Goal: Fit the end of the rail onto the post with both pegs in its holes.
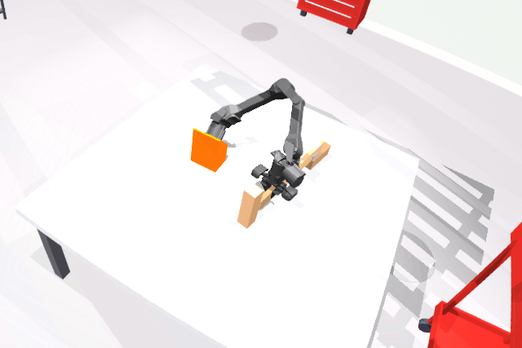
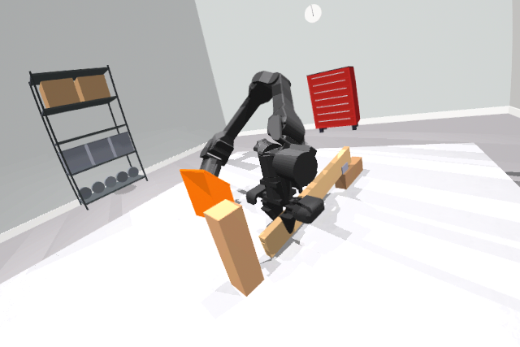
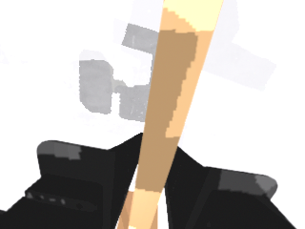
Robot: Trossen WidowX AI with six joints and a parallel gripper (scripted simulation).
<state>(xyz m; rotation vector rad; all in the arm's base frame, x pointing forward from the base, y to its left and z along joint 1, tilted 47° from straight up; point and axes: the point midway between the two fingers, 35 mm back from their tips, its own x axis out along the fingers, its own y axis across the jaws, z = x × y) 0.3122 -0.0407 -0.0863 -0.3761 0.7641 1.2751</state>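
Note:
The long wooden rail (image 1: pixel 265 200) (image 2: pixel 275 239) (image 3: pixel 173 62) slopes from the bracket (image 2: pixel 344 167) on the low footboard block (image 1: pixel 322 156) (image 2: pixel 355 172) down to its near end, which is just above or at the table; I cannot tell which. My gripper (image 1: pixel 272 192) (image 2: pixel 282 224) (image 3: pixel 152 138) is shut on the rail near that end, one finger on each side. The short wooden post (image 1: pixel 249 210) (image 2: pixel 236 249) stands just beyond the near end, with a gap between them in the exterior view. The pegs are hidden behind the post. The end holes are not clear.
An orange panel (image 1: pixel 208 151) (image 2: pixel 205 193) stands at the arm's base, left of the rail and behind the post. The arm (image 1: pixel 296 123) (image 2: pixel 287 114) arches over from the base to the rail. The white table (image 1: pixel 168 251) (image 2: pixel 126 292) carries all of these.

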